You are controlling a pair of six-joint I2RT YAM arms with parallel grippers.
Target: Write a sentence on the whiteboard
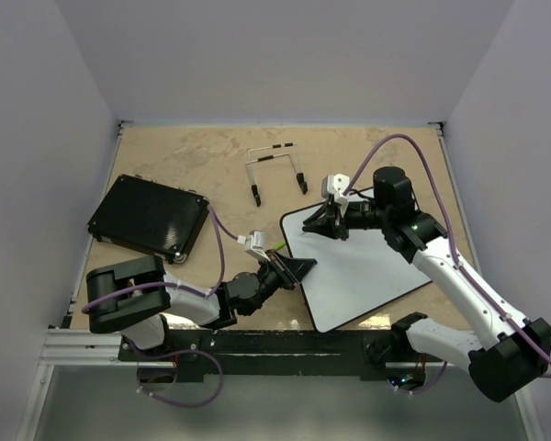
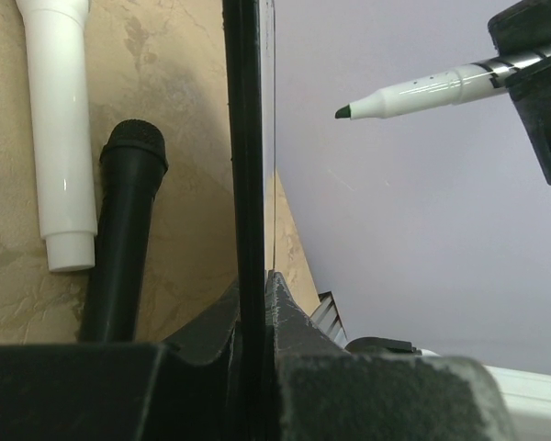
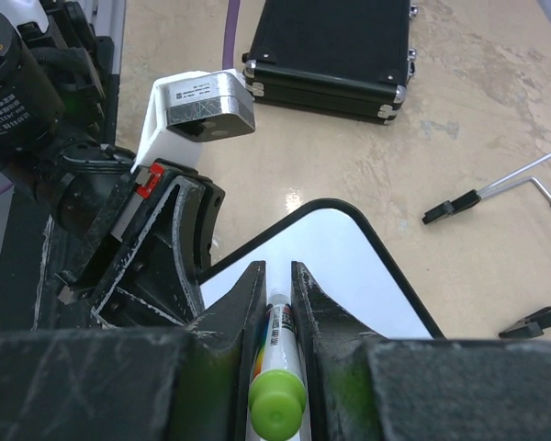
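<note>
Top external view has the whiteboard [image 1: 376, 276] held up over the right half of the tan table [image 1: 193, 165], its near corner right at the front edge. The left gripper [image 1: 294, 269] is clamped on the board's left edge, and the right gripper [image 1: 331, 223] sits over the far-left corner. What it's holding is hard to make out from up there. The right wrist cam sorts that out: a marker [image 3: 275, 344] with a bright green end cap is pinched tight between the fingers, aimed over the board's rounded corner. The left wrist cam gives the other end. The marker's dark green tip pokes out in the air beside the board, and I can't tell if it touches the surface. That same cam sees the board's black frame edge-on, squeezed between its own fingers. It also shows a white cylinder [image 2: 60, 119] and a black microphone [image 2: 124, 230] lying side by side on the table, neither of which shows from above. A black case [image 1: 150, 216] sits far left and a wire stand [image 1: 275, 170] at the back.
</note>
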